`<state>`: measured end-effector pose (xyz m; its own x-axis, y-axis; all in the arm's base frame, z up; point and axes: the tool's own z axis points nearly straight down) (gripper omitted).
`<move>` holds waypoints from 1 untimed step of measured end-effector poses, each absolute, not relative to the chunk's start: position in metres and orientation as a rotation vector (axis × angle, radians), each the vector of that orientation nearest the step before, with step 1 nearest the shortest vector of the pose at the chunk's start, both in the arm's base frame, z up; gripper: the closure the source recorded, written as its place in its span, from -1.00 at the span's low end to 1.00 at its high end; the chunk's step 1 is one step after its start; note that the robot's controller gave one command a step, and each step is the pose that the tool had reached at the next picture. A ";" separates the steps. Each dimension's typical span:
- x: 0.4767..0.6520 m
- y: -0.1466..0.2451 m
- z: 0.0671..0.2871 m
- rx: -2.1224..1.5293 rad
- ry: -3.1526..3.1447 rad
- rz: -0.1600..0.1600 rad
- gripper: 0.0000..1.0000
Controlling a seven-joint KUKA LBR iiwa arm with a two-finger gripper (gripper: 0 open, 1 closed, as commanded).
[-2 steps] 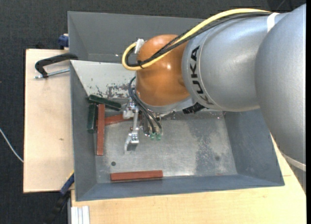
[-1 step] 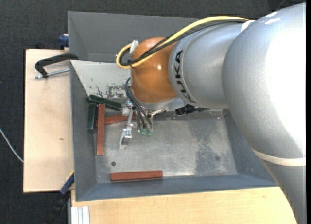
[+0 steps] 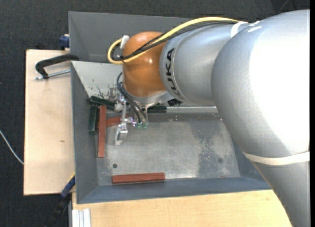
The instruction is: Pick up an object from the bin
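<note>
- The arm (image 3: pixel 256 88) lies nearest the camera, a big silver casing coming in from the right and covering the right half of the bin (image 3: pixel 78 142).
- The only readable writing is on that casing, next to the cover (image 3: pixel 140 63): dark letters set sideways that read as part of "KUKA". Nothing in the bin shows a label or brand.
- A yellow cable (image 3: pixel 162 31) loops over the orange cover at the wrist.
- The gripper (image 3: pixel 123 128) hangs below the cover, low over the left part of the bin floor. Whether it is open or closed cannot be told, and nothing can be seen held in it.
- The thing nearest to it is the left bar (image 3: pixel 101 140), a flat red-brown strip lying lengthwise just beside the gripper, near the left wall. A short red-brown stub (image 3: pixel 112 121) runs from it toward the gripper.
- A dark green piece (image 3: pixel 92 118) lies against the bar's far side, and a black piece (image 3: pixel 98 101) lies across its upper end.
- A second red-brown strip, the front bar (image 3: pixel 138 178), lies alone along the front wall, well apart from the gripper.
- The left bar looks stiff, thin and light, likely wood or plastic, with a smooth face that could slip.
- The best hold is probably across its narrow width, on the free lower half, away from the green piece.
- Lying flat on the metal floor, it offers little edge to catch.
</note>
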<state>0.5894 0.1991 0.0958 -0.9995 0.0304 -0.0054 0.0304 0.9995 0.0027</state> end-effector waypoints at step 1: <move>0.599 0.141 0.078 0.104 3.141 0.009 1.00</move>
<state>0.5989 0.1411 0.0778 -0.9978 0.0662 0.0009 0.0662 0.9978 0.0059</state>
